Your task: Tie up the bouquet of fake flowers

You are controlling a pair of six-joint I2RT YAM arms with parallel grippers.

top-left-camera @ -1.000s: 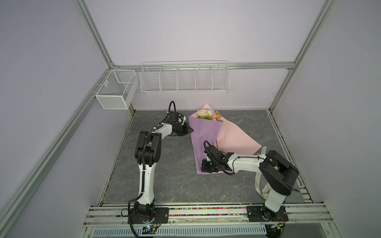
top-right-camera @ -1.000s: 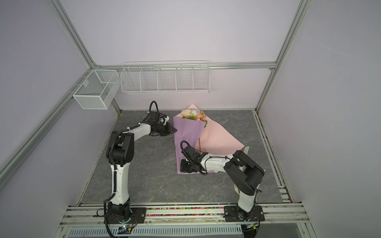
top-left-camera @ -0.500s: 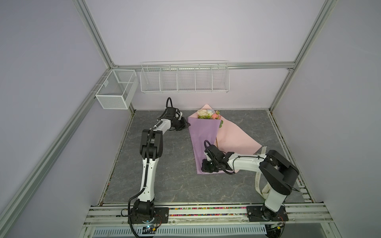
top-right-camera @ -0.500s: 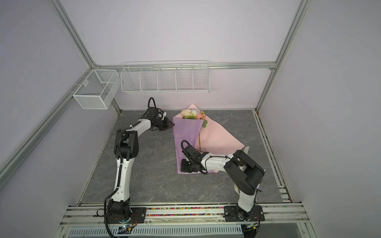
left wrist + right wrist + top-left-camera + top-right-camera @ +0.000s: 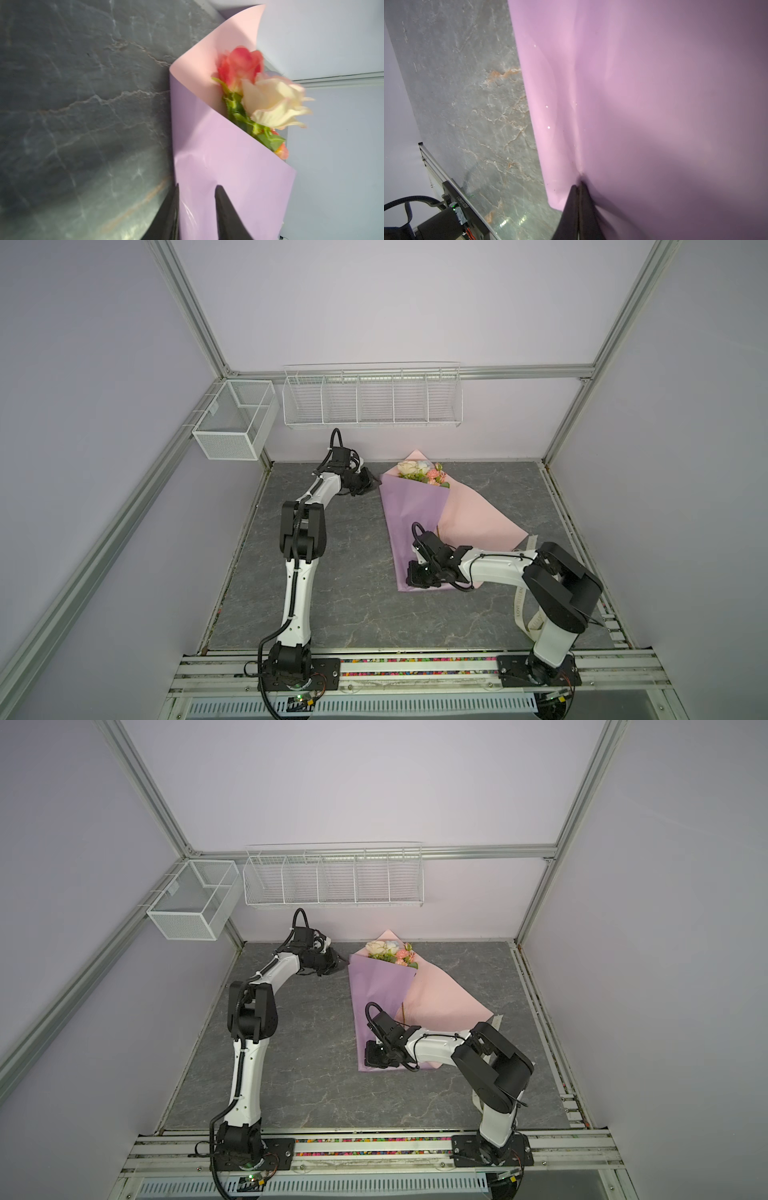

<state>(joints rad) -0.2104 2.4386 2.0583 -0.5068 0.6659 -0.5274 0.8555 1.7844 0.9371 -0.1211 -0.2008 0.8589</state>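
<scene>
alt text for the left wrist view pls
Lilac wrapping paper folds around a bouquet of fake flowers, coral and cream roses showing, on a dark marbled table. The left gripper has its fingers apart astride the paper's edge.

1. Left arm [image 5: 297, 593] and right arm [image 5: 498, 570]: white moulded link shells with chunky black joint housings.
2. Each is mounted on a black rectangular base plate [image 5: 291, 668].
3. Black corrugated cable [image 5: 295, 580] runs up the outside of the left arm, held by pale ties, with a loop [image 5: 335, 438] above the wrist.
4. Right arm has a thin black wire [image 5: 503, 556] along the white forearm and the same kind of loop at its wrist.
5. Left gripper [image 5: 197, 185] and right gripper [image 5: 578, 184]: matte black fingers tapering to narrow tips.
6. Right wrist view shows a black base block with a green LED [image 5: 454, 205], red-orange wires and a white printed code [image 5: 462, 202]. The code isn't legible.
</scene>
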